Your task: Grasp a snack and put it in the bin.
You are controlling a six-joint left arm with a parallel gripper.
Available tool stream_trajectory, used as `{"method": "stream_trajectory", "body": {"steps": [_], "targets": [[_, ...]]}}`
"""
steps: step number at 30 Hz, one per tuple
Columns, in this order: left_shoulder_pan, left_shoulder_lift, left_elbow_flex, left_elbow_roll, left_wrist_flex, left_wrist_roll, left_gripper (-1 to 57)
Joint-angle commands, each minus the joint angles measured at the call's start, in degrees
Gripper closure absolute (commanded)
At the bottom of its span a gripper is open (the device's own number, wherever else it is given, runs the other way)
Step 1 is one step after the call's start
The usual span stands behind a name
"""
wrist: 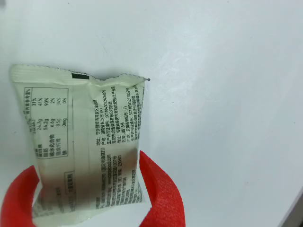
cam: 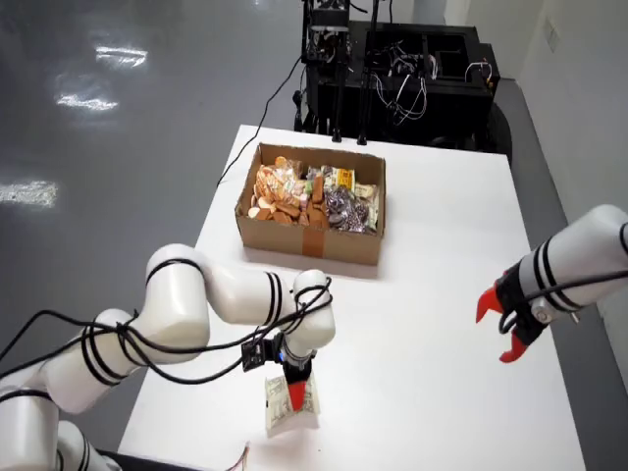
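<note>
Red fingers [wrist: 158, 189] of the claw [cam: 297, 381] are closing on both sides of the pale snack packet [wrist: 80, 146], whose long axis is running straight ahead of the claw, while the cardboard bin [cam: 312, 231] is lying well beyond it on the tabletop [cam: 442, 294].

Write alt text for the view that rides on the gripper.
A pale snack packet, its printed back panel facing the camera, sits between two red fingers of the gripper above a white table. Nothing else is in view.
</note>
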Motion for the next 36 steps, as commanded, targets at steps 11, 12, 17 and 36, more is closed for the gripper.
{"method": "stream_trajectory", "body": {"steps": [11, 12, 17, 36], "targets": [[0.15, 3.69, -0.33, -0.94, -3.0, 0.08, 14.5], [0.12, 3.83, -0.31, -1.01, -3.11, 0.08, 16.7], [0.02, 4.21, -0.3, -1.71, -3.55, 0.08, 29.7], [-1.19, -0.19, -2.01, -0.08, -1.03, 0.08, 52.9]]}}
